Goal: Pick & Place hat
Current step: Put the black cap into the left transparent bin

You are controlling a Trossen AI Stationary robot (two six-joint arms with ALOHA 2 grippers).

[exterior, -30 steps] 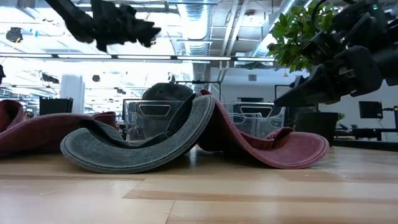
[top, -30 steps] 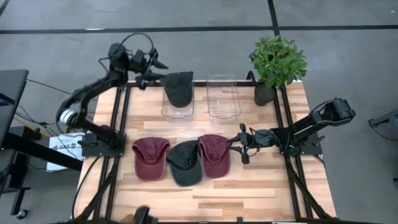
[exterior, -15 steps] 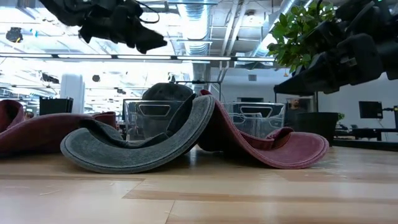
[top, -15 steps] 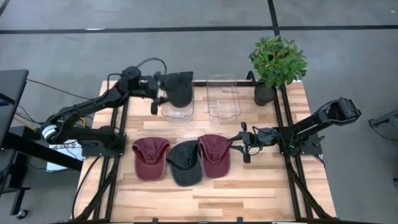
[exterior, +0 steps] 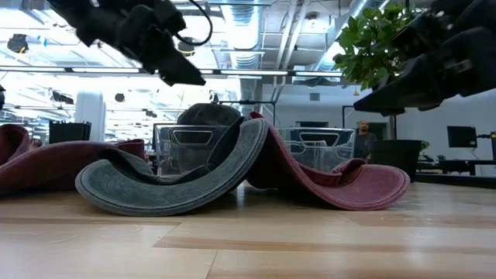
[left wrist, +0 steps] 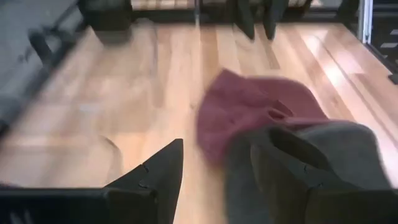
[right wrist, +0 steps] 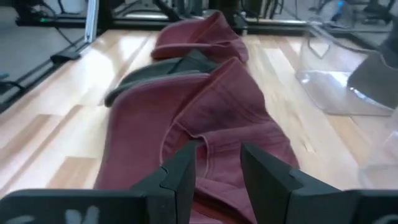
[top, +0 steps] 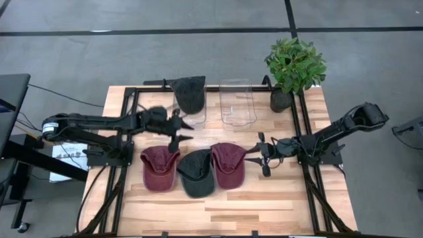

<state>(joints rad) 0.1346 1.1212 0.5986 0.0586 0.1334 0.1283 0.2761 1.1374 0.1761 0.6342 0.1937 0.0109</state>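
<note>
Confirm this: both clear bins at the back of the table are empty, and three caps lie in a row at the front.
Not quite. Per the high view, only the right clear bin is empty; the left clear bin already holds a dark cap. Three caps do lie in a row at the front.

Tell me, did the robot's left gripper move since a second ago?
Yes. The left gripper came away from the clear bin holding the dark hat, toward the maroon hat on the table.

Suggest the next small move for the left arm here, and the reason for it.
Probably lower the left gripper onto the left maroon cap just below it. Its jaws stand open and empty, one dark cap already sits in the left clear bin, and the right gripper is already lined up on the right maroon cap.
</note>
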